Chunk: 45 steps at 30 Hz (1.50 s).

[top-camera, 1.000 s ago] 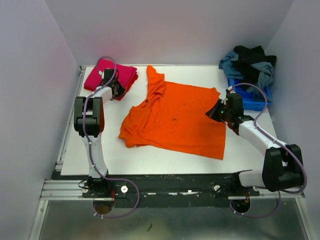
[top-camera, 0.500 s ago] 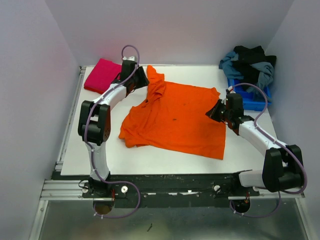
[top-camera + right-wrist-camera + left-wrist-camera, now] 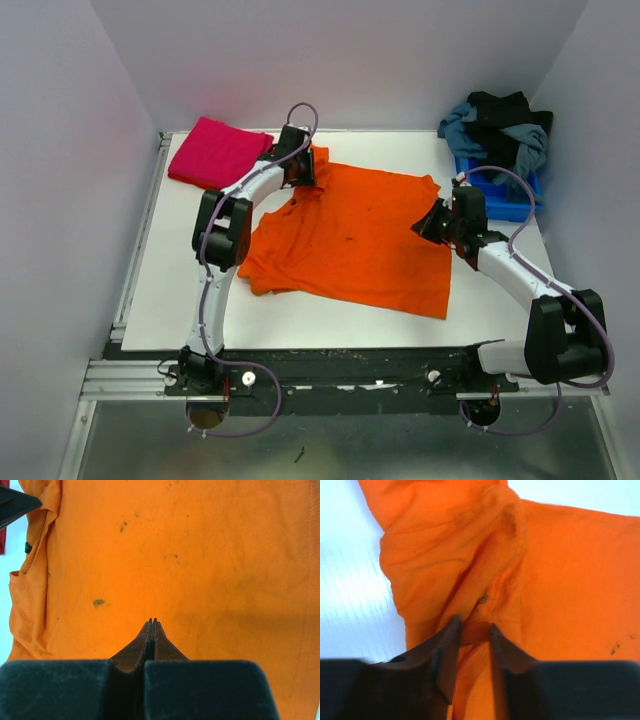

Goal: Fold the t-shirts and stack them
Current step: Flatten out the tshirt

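Left claw (image 3: 473, 623) sits narrowly parted astride a bunched ridge of the orange t-shirt (image 3: 570, 580), right claw (image 3: 152, 621) shut: pinch every layer squarely before you lift.

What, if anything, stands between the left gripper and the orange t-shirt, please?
Nothing visible does. The left gripper is right at the bunched collar area of the orange t-shirt, with a fold between its parted fingers; whether they pinch it yet is unclear.
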Available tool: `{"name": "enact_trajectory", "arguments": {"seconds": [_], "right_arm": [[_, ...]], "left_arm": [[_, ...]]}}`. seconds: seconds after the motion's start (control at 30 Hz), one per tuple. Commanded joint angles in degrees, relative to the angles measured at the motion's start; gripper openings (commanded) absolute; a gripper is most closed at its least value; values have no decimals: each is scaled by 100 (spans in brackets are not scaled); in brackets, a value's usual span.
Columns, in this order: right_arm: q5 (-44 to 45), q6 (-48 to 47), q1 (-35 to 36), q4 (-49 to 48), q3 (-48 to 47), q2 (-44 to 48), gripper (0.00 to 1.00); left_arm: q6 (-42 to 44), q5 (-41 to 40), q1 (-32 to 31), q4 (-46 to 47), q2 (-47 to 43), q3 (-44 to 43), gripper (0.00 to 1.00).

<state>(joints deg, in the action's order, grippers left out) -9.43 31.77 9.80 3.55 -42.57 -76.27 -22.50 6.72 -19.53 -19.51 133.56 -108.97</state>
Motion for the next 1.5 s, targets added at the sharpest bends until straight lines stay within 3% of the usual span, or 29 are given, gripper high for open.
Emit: {"name": "enact_trajectory", "arguments": {"seconds": [0.0, 0.07, 0.1, 0.37, 0.8, 1.1, 1.23, 1.27, 1.3, 1.33, 1.4, 1.47], "right_arm": [[47, -74, 39, 40, 20, -55, 1], [73, -74, 39, 32, 20, -63, 1], [82, -83, 39, 40, 20, -63, 1], [590, 57, 39, 321, -164, -318, 1], [2129, 699, 39, 1894, -1086, -1354, 1], [2252, 910, 31, 2158, -956, -1567, 1], [2577, 963, 30, 2194, -789, -1277, 1], [2665, 963, 22, 2237, -780, -1215, 2], [2753, 954, 13, 2290, -797, -1180, 4], [2754, 919, -13, 2299, -797, -1136, 7], [2413, 561, -48, 2055, -789, -1005, 13], [2270, -2, -49, 1317, -709, -557, 40]], "left_arm": [[97, 110, 37, -440, 74, -213, 26], [114, 40, 54, -449, -31, -143, 1], [132, -21, 63, -379, -145, -55, 0], [132, 49, 607, -202, -690, 87, 0], [-351, -180, 1618, 25, -585, 341, 0], [-369, -469, 1742, -176, -532, 130, 0], [-500, -567, 1742, 174, -971, 787, 0], [-536, -575, 1742, 402, -1137, 1016, 3], [-579, -584, 1751, 526, -1269, 1218, 13], [-606, -567, 1751, 640, -1410, 1351, 36], [-641, -234, 1742, 834, -1604, 1536, 60], [-738, -92, 1654, 1036, -1990, 1861, 69]]}}
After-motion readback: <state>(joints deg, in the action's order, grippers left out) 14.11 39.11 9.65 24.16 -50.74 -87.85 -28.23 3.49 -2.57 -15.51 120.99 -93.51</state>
